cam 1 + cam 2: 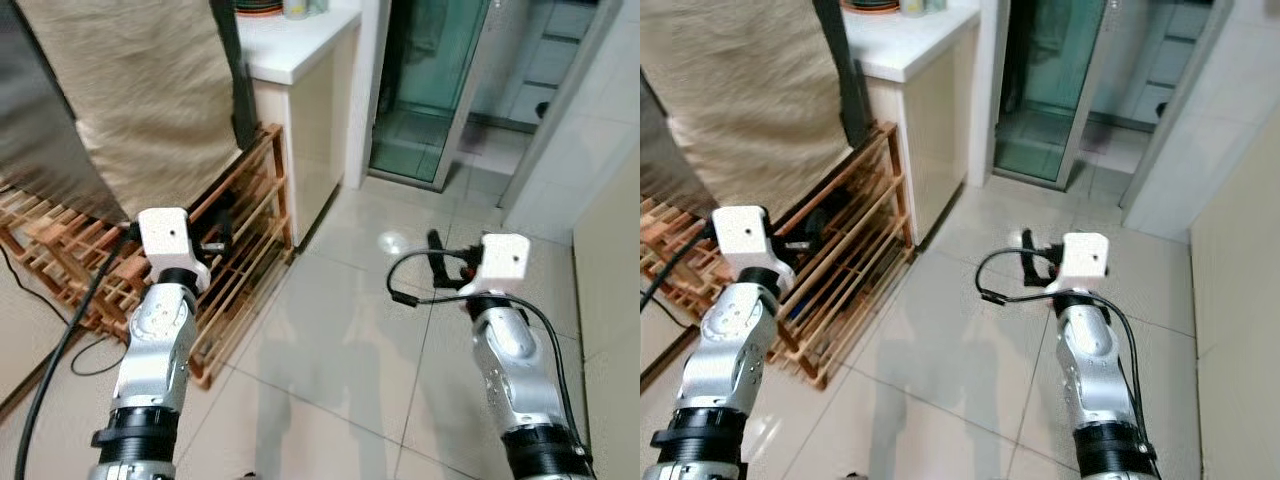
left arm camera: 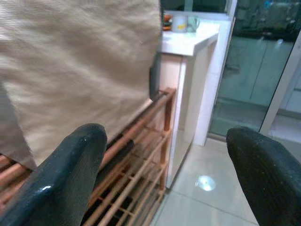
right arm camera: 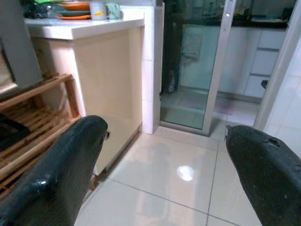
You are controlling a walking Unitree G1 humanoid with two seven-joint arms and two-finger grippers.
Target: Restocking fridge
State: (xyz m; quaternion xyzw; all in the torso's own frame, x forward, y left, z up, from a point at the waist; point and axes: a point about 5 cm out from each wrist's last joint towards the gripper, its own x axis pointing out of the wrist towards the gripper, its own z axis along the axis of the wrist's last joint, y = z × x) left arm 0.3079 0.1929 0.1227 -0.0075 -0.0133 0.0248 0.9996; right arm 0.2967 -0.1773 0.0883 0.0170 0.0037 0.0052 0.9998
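Left gripper (image 2: 164,183) above tiled floor (image 1: 340,340)

Tiled floor (image 1: 340,350) — wooden rack (image 1: 250,230) on it

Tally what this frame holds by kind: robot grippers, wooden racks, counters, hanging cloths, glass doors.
Grippers: 2, the left gripper and the right gripper, both open and holding nothing
Wooden rack: 1
White counter: 1
Beige cloth: 1
Glass door: 1
Total: 6
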